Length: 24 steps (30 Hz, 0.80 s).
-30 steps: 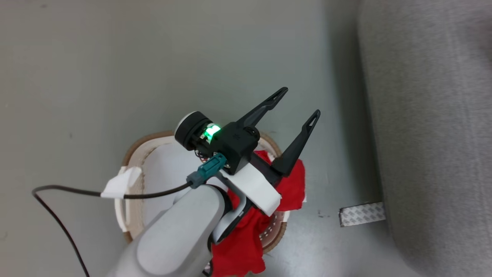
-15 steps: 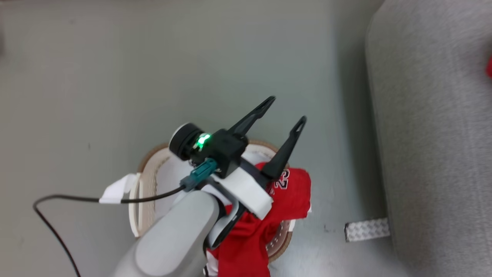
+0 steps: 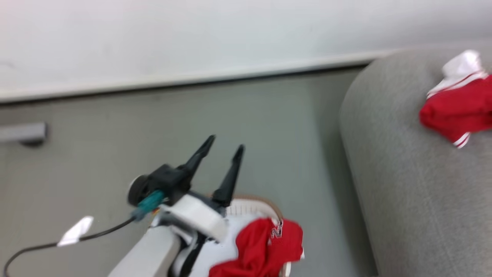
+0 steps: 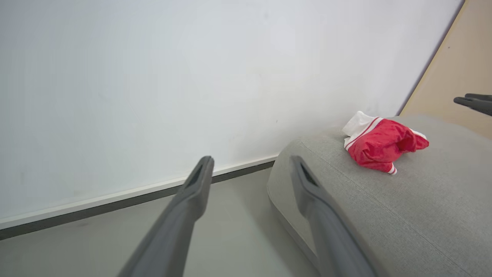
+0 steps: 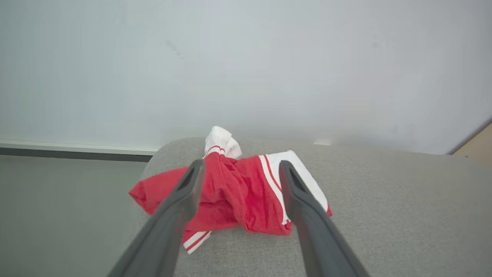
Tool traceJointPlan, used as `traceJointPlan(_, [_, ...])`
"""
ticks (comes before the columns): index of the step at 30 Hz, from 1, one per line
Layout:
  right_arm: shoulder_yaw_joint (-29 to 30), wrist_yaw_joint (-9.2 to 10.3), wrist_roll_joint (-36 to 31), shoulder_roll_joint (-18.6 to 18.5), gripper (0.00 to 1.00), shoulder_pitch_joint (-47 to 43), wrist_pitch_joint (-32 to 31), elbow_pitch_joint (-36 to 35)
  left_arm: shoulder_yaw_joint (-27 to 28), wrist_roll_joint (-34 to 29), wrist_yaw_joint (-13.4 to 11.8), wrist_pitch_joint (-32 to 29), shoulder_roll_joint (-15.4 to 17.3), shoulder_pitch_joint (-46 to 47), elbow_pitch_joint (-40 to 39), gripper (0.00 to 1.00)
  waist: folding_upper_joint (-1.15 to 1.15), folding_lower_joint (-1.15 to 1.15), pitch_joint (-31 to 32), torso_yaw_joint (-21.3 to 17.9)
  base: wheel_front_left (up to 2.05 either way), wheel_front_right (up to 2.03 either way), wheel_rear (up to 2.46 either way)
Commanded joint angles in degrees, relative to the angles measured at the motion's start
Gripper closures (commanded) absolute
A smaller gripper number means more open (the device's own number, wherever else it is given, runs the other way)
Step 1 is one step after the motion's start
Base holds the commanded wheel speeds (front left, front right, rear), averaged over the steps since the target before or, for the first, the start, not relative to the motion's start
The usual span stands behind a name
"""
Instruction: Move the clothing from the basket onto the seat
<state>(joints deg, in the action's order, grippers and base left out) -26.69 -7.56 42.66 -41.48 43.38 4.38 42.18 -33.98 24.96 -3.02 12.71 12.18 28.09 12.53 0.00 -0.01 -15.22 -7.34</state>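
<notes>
The cream basket [image 3: 265,202] with its brown rim stands on the floor at the bottom of the head view. Red clothing marked with numerals [image 3: 265,246] hangs over its right side. My left gripper [image 3: 225,143] hovers above the basket, open and empty; its wrist view shows the same left gripper [image 4: 250,159] pointing at the wall. A second red-and-white garment [image 5: 238,200] lies crumpled on the grey seat [image 5: 384,215] near its end. My right gripper [image 5: 241,163] stands open, drawn back from that garment. The garment [image 3: 457,111] and the seat [image 3: 403,192] are at the right.
A white wall with a dark baseboard [image 3: 192,82] runs behind. A black cable with a white tag [image 3: 75,231] trails from my left arm. A grey fixture [image 3: 23,132] sits low at the left. A tan panel [image 4: 453,61] stands beyond the seat.
The head camera has tilted up, bringing the wall and the garment on the seat into view. My right gripper has opened and let that garment go. The left gripper stays open over the basket.
</notes>
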Motion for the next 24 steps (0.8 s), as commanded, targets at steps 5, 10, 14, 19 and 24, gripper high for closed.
traceJointPlan(5, [2.69,0.14,2.00,3.09,0.00,-5.52,3.63,-6.99,3.79,2.62,-3.23,0.62,3.36,-6.70,-2.95,0.00,0.00,0.01,11.50,1.57,0.00,0.00,0.00])
traceJointPlan(10, [6.26,0.14,0.03,7.50,0.00,-11.37,6.48,-12.77,6.85,3.74,-6.41,0.94,5.80,-11.92,-5.26,0.00,0.00,0.01,14.85,3.19,0.00,0.00,0.00])
traceJointPlan(14, [9.61,0.14,-1.86,10.88,0.00,-15.95,7.51,-16.33,8.17,3.17,-8.66,1.25,6.87,-14.46,-6.46,0.00,0.00,0.01,15.93,4.31,0.00,0.00,0.00])
traceJointPlan(19, [14.89,0.14,-7.10,17.85,0.00,-25.46,8.72,-22.30,9.59,3.07,-10.34,1.81,7.54,-18.39,-7.48,0.00,0.00,0.01,17.06,6.11,0.00,0.00,0.00])
traceJointPlan(24, [19.56,0.14,-12.77,26.69,0.00,-35.04,8.49,-29.69,12.35,3.33,-10.57,2.43,7.36,-22.85,-8.34,0.00,0.00,0.01,17.24,6.88,0.00,0.00,0.00])
